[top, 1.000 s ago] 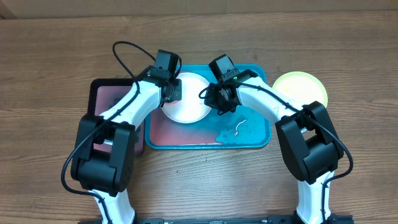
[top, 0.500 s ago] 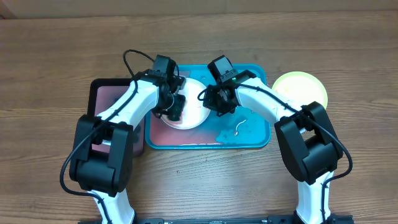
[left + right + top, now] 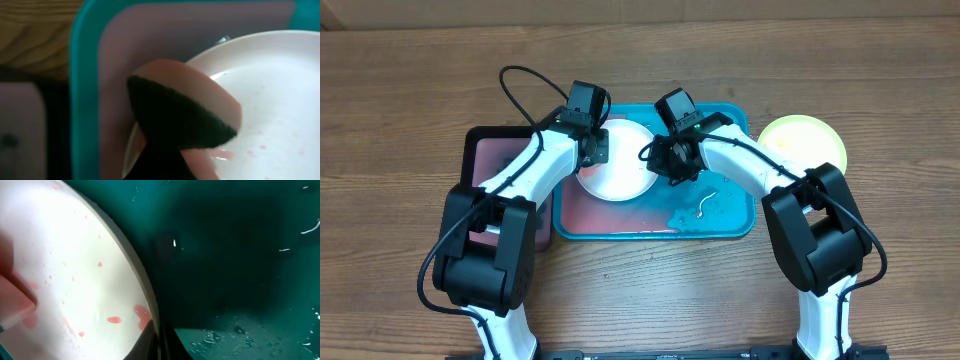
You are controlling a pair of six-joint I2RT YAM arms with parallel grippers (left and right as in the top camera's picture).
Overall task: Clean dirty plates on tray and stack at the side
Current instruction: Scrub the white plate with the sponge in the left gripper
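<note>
The white plate [image 3: 620, 168] lies face up in the left half of the teal tray [image 3: 740, 228], so runoff stays inside the rim. The right tool [image 3: 670, 165] is closed on the plate's right rim, seemingly to pin it against sliding during scrubbing; red spots show near that edge. The left tool [image 3: 592, 152] is clamped on a pink sponge [image 3: 185, 115], pressing it at the plate's left edge. Being round, the plate has no long axis; whether its gripped edge is raised I cannot tell. A yellow-green plate [image 3: 804, 142] sits on the desk [image 3: 880, 100] just right of the tray, probably starting the stack.
</note>
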